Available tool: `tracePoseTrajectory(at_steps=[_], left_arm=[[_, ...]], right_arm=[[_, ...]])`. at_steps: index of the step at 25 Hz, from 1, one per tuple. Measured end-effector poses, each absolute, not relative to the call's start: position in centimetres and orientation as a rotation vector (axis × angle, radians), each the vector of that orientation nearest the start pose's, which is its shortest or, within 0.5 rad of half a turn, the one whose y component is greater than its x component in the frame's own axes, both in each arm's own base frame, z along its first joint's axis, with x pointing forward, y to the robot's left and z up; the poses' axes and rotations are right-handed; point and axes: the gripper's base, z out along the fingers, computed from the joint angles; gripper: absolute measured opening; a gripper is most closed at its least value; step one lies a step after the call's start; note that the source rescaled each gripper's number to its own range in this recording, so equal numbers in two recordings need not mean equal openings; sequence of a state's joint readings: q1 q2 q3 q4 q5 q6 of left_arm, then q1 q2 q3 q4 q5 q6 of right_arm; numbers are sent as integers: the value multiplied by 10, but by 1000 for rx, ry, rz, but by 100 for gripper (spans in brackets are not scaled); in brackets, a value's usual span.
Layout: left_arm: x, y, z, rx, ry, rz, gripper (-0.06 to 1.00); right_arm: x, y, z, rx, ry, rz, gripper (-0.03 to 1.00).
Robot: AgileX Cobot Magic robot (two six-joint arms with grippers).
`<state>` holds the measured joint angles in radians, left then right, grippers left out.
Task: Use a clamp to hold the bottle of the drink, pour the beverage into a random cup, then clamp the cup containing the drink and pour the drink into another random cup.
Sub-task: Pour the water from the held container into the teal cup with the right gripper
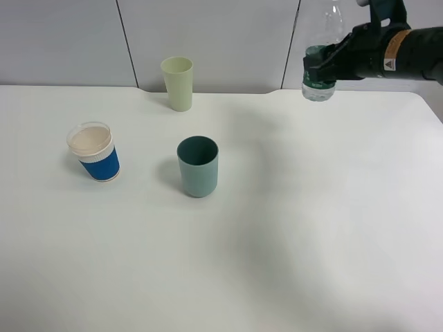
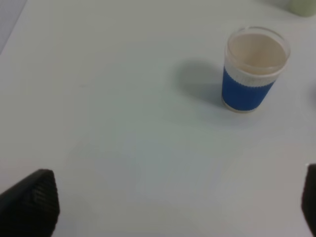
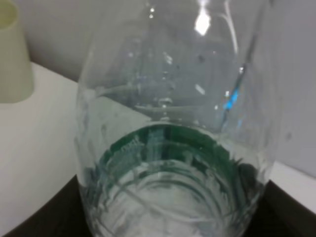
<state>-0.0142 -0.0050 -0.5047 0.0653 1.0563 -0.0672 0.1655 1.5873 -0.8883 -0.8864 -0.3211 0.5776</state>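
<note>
A clear plastic bottle [image 1: 320, 52] with a green label is held upright in the air at the back right, over the table's far edge. My right gripper [image 1: 325, 66] is shut on its lower body; the bottle fills the right wrist view [image 3: 173, 123]. A teal cup [image 1: 198, 166] stands mid-table. A pale green cup [image 1: 178, 83] stands at the back. A blue cup with a white rim [image 1: 95, 152] stands at the left, also in the left wrist view [image 2: 253, 69]. My left gripper [image 2: 173, 202] is open over bare table, short of the blue cup.
The white table [image 1: 311, 228] has wide bare room in front and to the right. A grey panelled wall [image 1: 228, 34] runs behind the table's far edge. The pale green cup shows at the edge of the right wrist view [image 3: 12, 54].
</note>
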Motion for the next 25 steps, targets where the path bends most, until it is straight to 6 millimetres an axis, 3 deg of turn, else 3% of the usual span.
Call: tracePoseTrajectory(at_steps=[11, 18, 25], left_arm=[[-6, 5, 279, -57, 2028, 27, 100], [-6, 5, 279, -57, 2028, 27, 100], [-6, 5, 279, -57, 2028, 27, 100]], right_arm=[[328, 144, 270, -915, 1797, 0, 0], [308, 179, 267, -1141, 1724, -152, 0], [293, 201, 268, -1253, 1636, -278, 0]])
